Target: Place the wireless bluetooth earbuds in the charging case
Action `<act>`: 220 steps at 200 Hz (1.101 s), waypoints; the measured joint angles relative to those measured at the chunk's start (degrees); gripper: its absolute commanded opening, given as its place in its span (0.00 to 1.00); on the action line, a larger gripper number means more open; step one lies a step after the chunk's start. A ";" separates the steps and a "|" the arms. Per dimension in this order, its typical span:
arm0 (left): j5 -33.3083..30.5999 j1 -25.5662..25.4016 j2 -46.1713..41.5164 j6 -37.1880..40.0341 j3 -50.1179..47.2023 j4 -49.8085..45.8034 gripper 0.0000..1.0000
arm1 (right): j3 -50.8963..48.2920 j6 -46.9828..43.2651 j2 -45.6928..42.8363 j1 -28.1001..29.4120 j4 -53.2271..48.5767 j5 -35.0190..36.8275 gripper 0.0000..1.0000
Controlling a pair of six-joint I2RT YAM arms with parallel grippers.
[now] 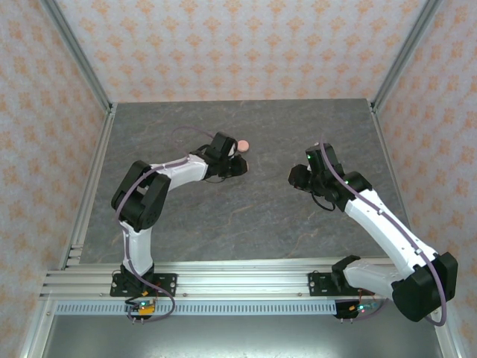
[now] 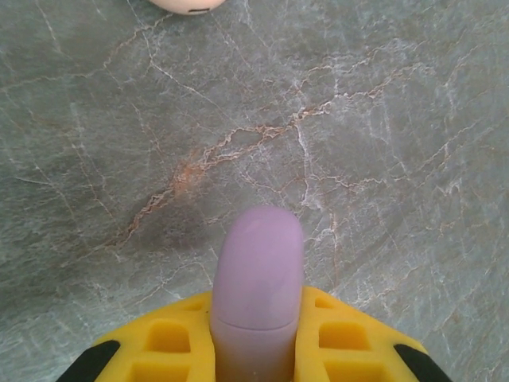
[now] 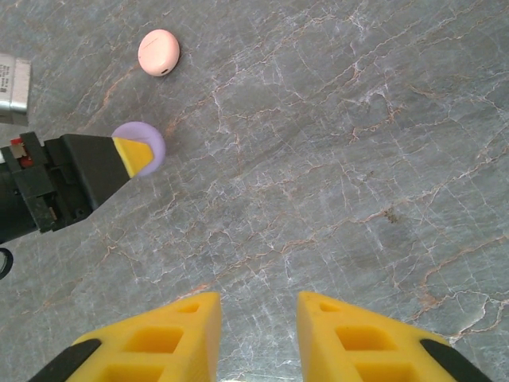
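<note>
Your left pincer (image 2: 256, 322) is squeezed tight on the lilac case (image 2: 257, 255). The case stands on its edge between the two yellow fingers, and its round end sticks out past the tips. Your right pincer (image 3: 256, 310) is partly open, with nothing between its fingers.

The pink case (image 3: 159, 52) lies flat on the table (image 3: 358, 159). It is a little ahead of the left pincer's tips and off to the left, not touching it. From the right pincer, both cases are well ahead and to the left.

Both cases look shut. I cannot tell where the earbuds are. They may be inside the cases, but the view is too poor to say.

Here is what could go wrong. The lilac case is smooth and round, so it could slip or pop out if you move fast. If you push the left pincer forward, it could knock the pink case away. If the right pincer comes in close to help, the two pincers could bump.
</note>
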 measured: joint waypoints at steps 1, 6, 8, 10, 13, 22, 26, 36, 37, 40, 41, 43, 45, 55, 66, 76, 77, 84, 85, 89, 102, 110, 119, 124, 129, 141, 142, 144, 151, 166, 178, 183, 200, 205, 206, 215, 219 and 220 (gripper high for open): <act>0.00 0.00 0.04 0.00 0.04 -0.02 0.11 | 0.00 0.00 0.02 0.00 0.00 0.00 0.32; 0.07 0.00 0.44 0.00 0.28 -0.22 0.11 | 0.00 0.02 0.07 0.00 0.00 0.00 0.32; 0.07 0.00 0.59 0.00 0.33 -0.22 0.11 | 0.00 0.02 0.09 0.00 0.00 0.00 0.32; 0.13 0.00 0.72 0.00 0.39 -0.24 0.11 | 0.00 0.02 0.11 0.00 0.00 0.00 0.32; 0.17 0.00 0.94 0.00 0.42 -0.28 0.11 | 0.00 0.02 0.15 0.00 0.00 -0.02 0.32; 0.20 0.00 1.42 0.00 0.50 -0.52 0.11 | 0.00 0.02 0.35 0.00 0.00 -0.04 0.32; 0.22 0.00 1.64 0.00 0.50 -0.72 0.11 | 0.00 0.02 0.46 0.00 0.00 -0.09 0.32; 0.22 0.00 2.08 0.00 0.52 -1.11 0.11 | 0.00 0.02 0.70 0.00 0.00 -0.22 0.32; 0.22 0.00 2.10 0.00 0.52 -1.16 0.11 | 0.00 0.02 0.72 0.00 0.00 -0.24 0.32; 0.22 0.00 2.27 0.00 0.52 -1.29 0.11 | 0.00 0.02 0.79 0.00 0.00 -0.24 0.32; 0.24 0.00 2.29 0.00 0.52 -1.33 0.11 | 0.00 0.02 0.81 0.00 0.00 -0.24 0.32; 0.24 0.00 2.36 0.02 0.52 -1.40 0.11 | 0.00 0.02 0.87 0.00 0.00 -0.24 0.32; 0.22 0.00 2.45 0.00 0.52 -1.46 0.11 | 0.00 0.02 0.90 0.00 0.00 -0.26 0.32; 0.35 0.00 2.84 0.00 0.52 -1.51 0.12 | 0.00 0.02 1.07 0.00 0.00 -0.42 0.32; 0.42 0.00 2.89 0.00 0.63 -1.51 0.15 | 0.00 0.02 1.18 0.00 0.00 -0.46 0.32; 0.44 0.00 2.91 0.00 0.63 -1.51 0.18 | 0.00 0.02 1.27 0.00 0.00 -0.50 0.32; 0.44 0.00 2.91 0.00 0.63 -1.51 0.19 | 0.00 0.02 1.29 0.00 0.00 -0.48 0.32; 0.44 0.00 2.95 0.00 0.63 -1.51 0.21 | 0.00 0.02 1.40 0.00 0.00 -0.55 0.32; 0.44 0.00 2.95 0.00 0.63 -1.49 0.21 | 0.00 0.02 1.40 0.00 0.00 -0.57 0.32; 0.44 0.00 2.97 -0.02 0.63 -1.46 0.22 | 0.00 0.00 1.44 0.00 0.00 -0.66 0.32; 0.44 0.00 3.02 -0.04 0.63 -1.40 0.28 | 0.00 0.00 1.68 0.00 0.00 -0.66 0.32; 0.44 0.00 3.08 -0.20 0.66 -1.36 0.33 | 0.00 0.00 1.79 0.00 0.00 -0.66 0.32; 0.42 0.00 3.13 -0.17 0.63 -1.33 0.39 | 0.00 0.00 1.88 0.00 0.00 -0.66 0.32; 0.37 0.00 3.15 -0.37 0.63 -1.38 0.43 | 0.00 0.00 1.88 0.00 0.00 -0.66 0.32; 0.35 0.00 3.23 -0.28 0.63 -1.44 0.46 | 0.00 0.00 1.88 0.00 0.00 -0.66 0.32; 0.13 0.00 3.32 0.11 0.63 -1.60 0.53 | 0.00 0.00 1.88 0.00 0.00 -0.63 0.32; 0.13 0.00 3.34 -0.07 0.61 -1.60 0.54 | 0.00 0.00 1.88 0.00 0.00 -0.66 0.32; 0.13 0.00 3.34 -0.28 0.61 -1.60 0.55 | 0.00 0.00 1.88 0.00 0.00 -0.63 0.32; 0.04 0.00 3.34 -0.11 0.63 -1.53 0.59 | 0.00 0.00 1.90 0.00 0.00 -0.63 0.33; -0.22 -0.09 3.30 0.59 0.63 -1.46 0.64 | 0.00 -0.02 1.97 0.00 0.00 -0.61 0.34; -0.66 -0.17 2.99 1.18 0.63 -1.53 0.66 | 0.00 -0.02 2.10 0.00 0.00 -0.57 0.34; -1.27 -0.17 2.78 1.73 0.61 -1.81 0.66 | 0.00 -0.04 2.16 0.00 0.00 -0.46 0.34; -3.67 -0.09 1.81 3.08 0.50 -3.78 0.68 | 0.00 -0.02 2.36 0.00 0.00 0.11 0.35; -4.44 -0.07 1.42 3.67 0.39 -4.42 0.68 | 0.00 -0.07 2.40 0.00 0.00 0.35 0.35; -4.50 -0.07 1.36 3.74 0.37 -4.52 0.68 | 0.00 -0.07 2.40 0.00 0.00 0.39 0.36; -6.01 0.02 -0.04 4.98 -0.20 -5.70 0.69 | -0.02 -0.22 2.43 0.00 0.00 1.07 0.36; -6.45 0.04 -0.68 5.33 -0.50 -6.21 0.69 | -0.04 -0.26 2.43 0.00 0.00 1.42 0.36; -6.54 0.04 -0.85 5.42 -0.59 -6.34 0.69 | -0.04 -0.26 2.43 0.00 0.00 1.57 0.36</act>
